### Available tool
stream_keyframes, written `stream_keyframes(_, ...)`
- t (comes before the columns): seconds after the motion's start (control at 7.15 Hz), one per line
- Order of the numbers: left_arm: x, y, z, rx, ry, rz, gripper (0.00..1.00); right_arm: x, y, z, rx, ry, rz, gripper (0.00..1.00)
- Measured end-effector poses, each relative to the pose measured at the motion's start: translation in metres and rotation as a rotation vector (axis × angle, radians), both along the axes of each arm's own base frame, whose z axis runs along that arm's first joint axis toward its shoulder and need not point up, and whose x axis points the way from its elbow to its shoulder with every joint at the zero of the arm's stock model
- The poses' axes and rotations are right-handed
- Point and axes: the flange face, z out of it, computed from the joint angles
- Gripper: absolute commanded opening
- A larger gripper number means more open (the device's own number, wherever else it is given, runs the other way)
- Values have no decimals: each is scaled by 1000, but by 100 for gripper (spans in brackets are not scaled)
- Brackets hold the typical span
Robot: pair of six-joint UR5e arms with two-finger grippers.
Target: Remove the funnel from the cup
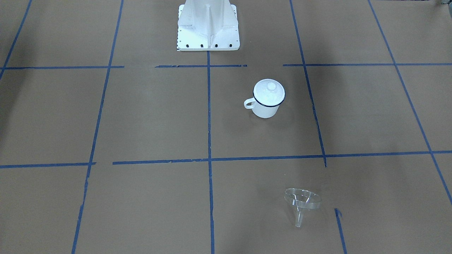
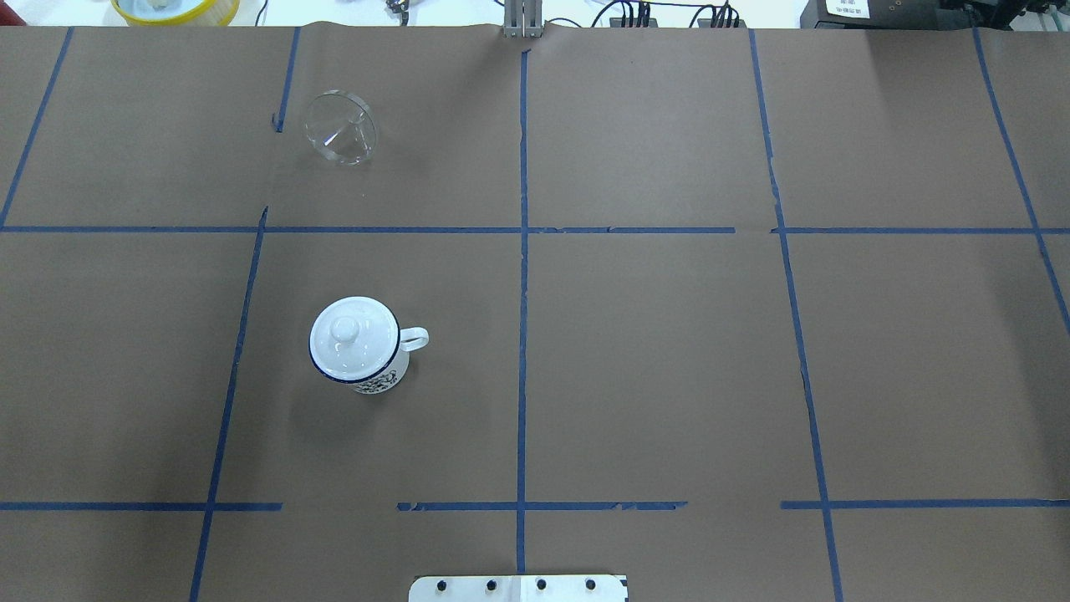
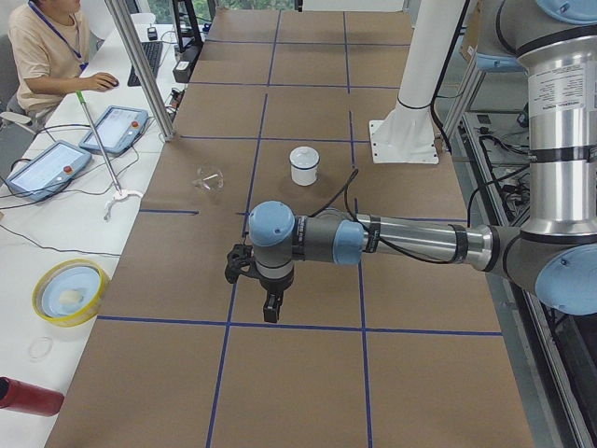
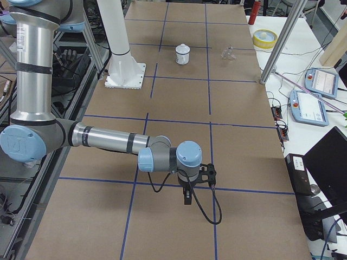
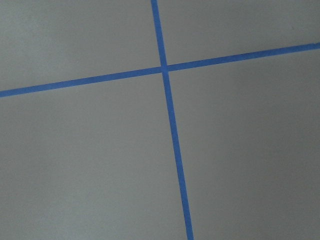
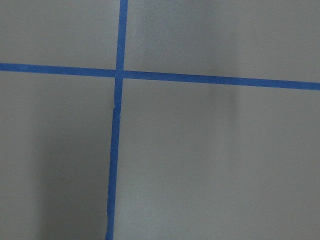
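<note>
The clear plastic funnel (image 1: 302, 202) lies on its side on the brown table, apart from the cup; it also shows in the overhead view (image 2: 339, 130). The white enamel cup (image 1: 265, 106) with a dark blue rim stands upright with a white knobbed lid (image 2: 351, 338) on it. My left gripper (image 3: 270, 308) hangs over bare table far from both, seen only in the left side view. My right gripper (image 4: 187, 197) hangs over the table's other end, seen only in the right side view. I cannot tell whether either is open or shut. The wrist views show only brown paper and blue tape.
The white robot base (image 1: 208, 31) stands behind the cup. Blue tape lines grid the table. A yellow bowl (image 3: 67, 291), teach pendants (image 3: 47, 168), a metal pole (image 3: 140, 70) and a seated operator (image 3: 51, 47) are on the white bench beyond the table's far edge.
</note>
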Motion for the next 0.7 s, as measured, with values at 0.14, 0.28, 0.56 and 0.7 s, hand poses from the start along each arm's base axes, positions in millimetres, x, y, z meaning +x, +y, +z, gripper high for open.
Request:
stream_keyframes(0.14,-3,1,3,-6,-1,-6,100,0,0,0,0,0,0,100)
stream_keyframes(0.28,-4,-2,5,-14,-3,-8,100,0,0,0,0,0,0,100)
stream_keyframes(0.56,-4,-3,12,-24,-8,-9,100,0,0,0,0,0,0,100)
stream_keyframes(0.7,-4,-3,15,-28,-8,-9,100,0,0,0,0,0,0,100)
